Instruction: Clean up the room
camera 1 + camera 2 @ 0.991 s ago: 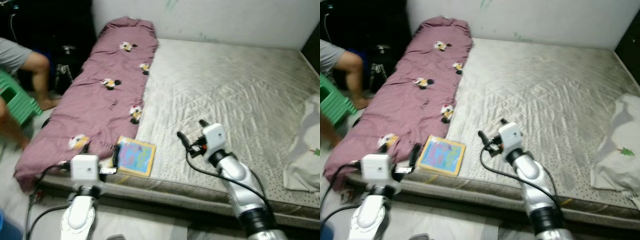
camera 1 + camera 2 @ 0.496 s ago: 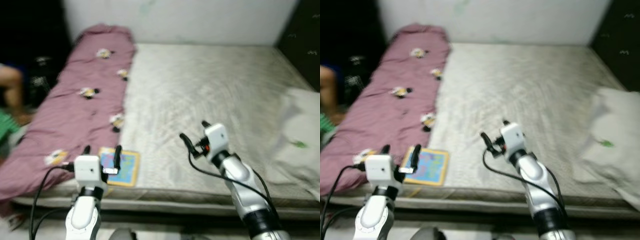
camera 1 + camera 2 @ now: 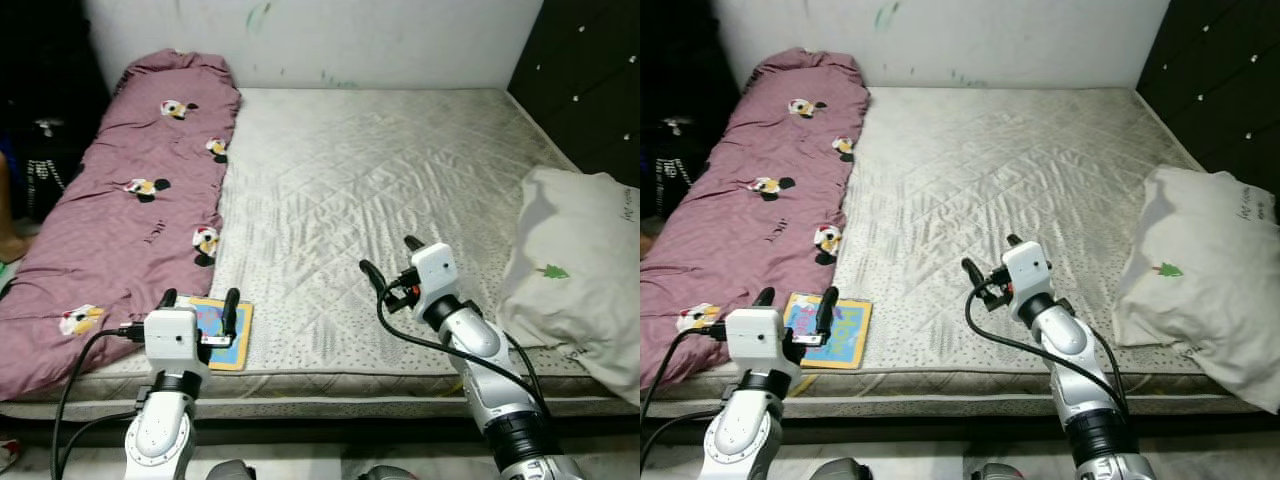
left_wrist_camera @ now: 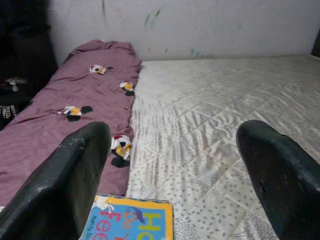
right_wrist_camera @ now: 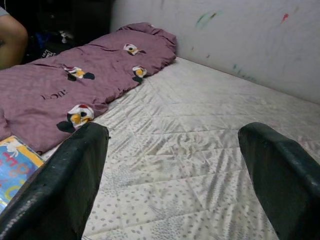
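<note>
Quilted grey mattress (image 3: 400, 170); flat glossy book (image 3: 222, 325) under left gripper (image 3: 198, 299), right gripper (image 3: 388, 258), jaws apart.

You get sharp, evenly lit eye views: soft light from above brightens the mattress (image 3: 400, 180) and wall (image 3: 380, 40), with no glare. The upper left corner falls into deep shade, and the pillow (image 3: 575, 260) carries a grey shadow on its left face. In both wrist views the fingers (image 4: 75, 185) loom dark and blurred, while the background stays fairly clear.
</note>
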You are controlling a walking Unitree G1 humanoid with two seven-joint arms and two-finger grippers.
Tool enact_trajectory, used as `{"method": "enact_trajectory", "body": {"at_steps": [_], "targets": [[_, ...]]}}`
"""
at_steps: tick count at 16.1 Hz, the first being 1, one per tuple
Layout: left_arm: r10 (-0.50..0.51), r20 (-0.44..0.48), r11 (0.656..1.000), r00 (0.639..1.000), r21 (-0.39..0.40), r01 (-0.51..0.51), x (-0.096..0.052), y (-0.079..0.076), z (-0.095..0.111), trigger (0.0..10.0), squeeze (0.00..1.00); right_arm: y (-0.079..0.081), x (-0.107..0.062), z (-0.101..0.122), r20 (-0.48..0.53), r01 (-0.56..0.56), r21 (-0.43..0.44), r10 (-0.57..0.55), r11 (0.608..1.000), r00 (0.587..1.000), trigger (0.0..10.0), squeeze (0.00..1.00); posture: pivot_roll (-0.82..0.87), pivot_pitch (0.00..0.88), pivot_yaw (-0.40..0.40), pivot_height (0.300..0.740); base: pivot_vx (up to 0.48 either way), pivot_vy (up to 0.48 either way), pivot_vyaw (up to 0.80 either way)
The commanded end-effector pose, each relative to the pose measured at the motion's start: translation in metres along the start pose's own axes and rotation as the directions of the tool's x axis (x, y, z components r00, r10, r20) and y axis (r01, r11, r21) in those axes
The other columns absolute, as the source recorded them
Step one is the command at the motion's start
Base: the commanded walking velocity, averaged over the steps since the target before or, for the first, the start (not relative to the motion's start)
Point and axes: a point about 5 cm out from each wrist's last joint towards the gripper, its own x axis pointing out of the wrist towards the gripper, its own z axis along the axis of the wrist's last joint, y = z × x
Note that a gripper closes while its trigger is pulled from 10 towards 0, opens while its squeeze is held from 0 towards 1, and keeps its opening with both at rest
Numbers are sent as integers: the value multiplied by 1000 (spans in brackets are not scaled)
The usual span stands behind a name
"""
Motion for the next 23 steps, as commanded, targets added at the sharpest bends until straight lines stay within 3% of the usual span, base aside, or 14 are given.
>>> {"method": "enact_trajectory", "body": {"at_steps": [1,18,23], "targets": [[-5,12,1000,1000,4,5,0,-2,3,10000,0,-2,2,1,-7,6,-11,-6,1000,1000,10000,0,-35,0,-8,740,0,-307,0],[-12,1,1000,1000,-16,12,-3,-10,1,10000,0,-1,-5,-9,-36,4,-27,-5,1000,999,10000,0,-36,0,-14,740,0,-328,0],[-46,28,998,999,-33,47,-4,-11,5,10000,0,0,-5,-10,-39,2,-31,-3,1000,999,10000,0,-34,0,-15,740,48,0,0]]}}
